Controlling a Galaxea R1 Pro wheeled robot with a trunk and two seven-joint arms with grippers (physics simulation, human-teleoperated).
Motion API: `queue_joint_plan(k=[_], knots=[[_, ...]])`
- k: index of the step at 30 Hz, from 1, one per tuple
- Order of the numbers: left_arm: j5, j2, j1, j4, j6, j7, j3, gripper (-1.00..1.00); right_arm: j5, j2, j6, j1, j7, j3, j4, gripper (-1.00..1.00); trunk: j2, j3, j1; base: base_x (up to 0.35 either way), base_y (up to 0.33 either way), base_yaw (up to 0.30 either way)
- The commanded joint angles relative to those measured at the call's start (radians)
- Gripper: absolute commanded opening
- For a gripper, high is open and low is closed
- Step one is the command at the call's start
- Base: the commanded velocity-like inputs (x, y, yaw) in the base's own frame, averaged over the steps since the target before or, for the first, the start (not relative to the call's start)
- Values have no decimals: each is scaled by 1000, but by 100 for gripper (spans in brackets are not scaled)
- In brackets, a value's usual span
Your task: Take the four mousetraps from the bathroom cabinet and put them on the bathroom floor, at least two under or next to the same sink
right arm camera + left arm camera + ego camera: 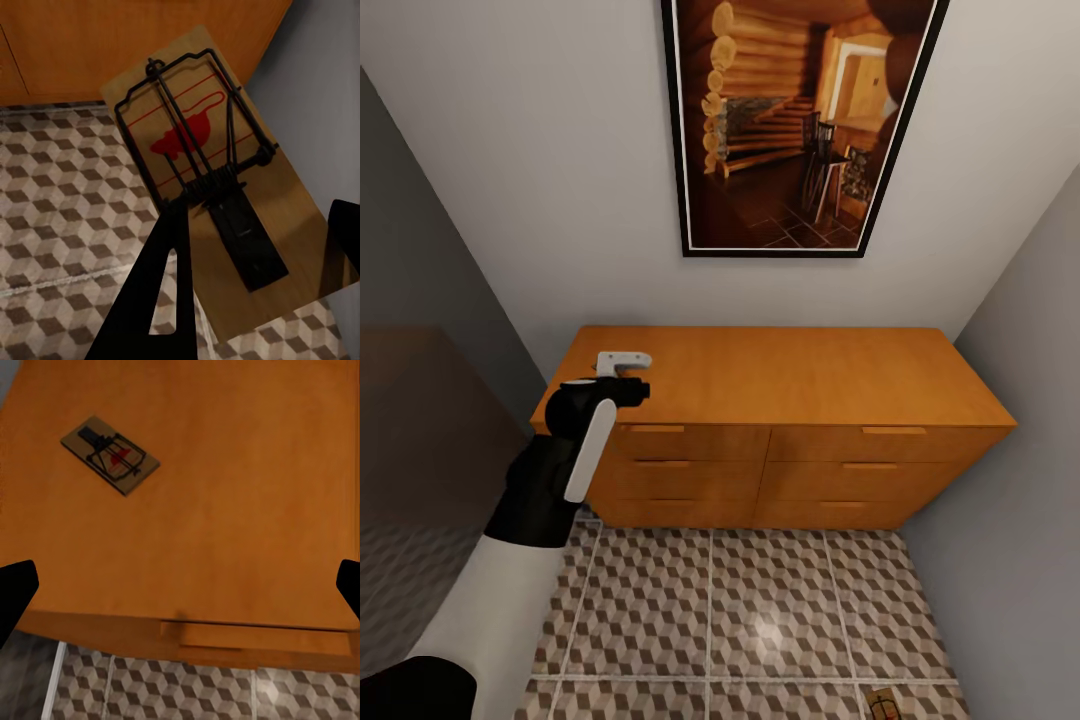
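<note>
One mousetrap (110, 455) lies flat on the top of the orange-brown cabinet (780, 375). My left gripper (180, 589) hovers open above that top near its front left corner, its black fingertips (15, 592) wide apart, and it is also seen from the head camera (622, 375). My right gripper (251, 262) is shut on a second mousetrap (191, 150), held over the cube-patterned bathroom floor (60, 195) close to the cabinet's front. This same mousetrap (880, 706) shows over the floor tiles (760, 620) at the lower right of the head view. The sink is out of view.
All six cabinet drawers (690, 443) are closed. A framed picture (800, 120) hangs on the wall above. A grey wall (1020, 450) bounds the right side, and a dark surface (420, 440) sits at the left.
</note>
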Motion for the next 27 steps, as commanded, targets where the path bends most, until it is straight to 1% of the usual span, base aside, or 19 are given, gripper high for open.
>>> queue_joint_plan(k=[1,10,14,22,27], knots=[[11,0,-1,-5,3,10,-1,100,-5,0,-2,-1,-6,8,0,-100,-2,-2,1,0,0,0],[12,1,-1,-10,4,10,-3,100,-5,0,-2,-1,-6,9,1,-100,-2,-2,1,13,0,0],[12,1,-1,-6,4,10,-3,100,-5,0,-2,-1,-6,8,2,-100,-2,-2,1,202,0,0],[13,3,-1,-1,4,10,-3,100,-5,0,-2,-1,-6,8,2,-100,-2,-2,1,293,0,0],[13,3,-1,-2,4,10,-3,100,-4,0,-2,-1,5,11,7,-100,-2,-2,1,100,0,0]])
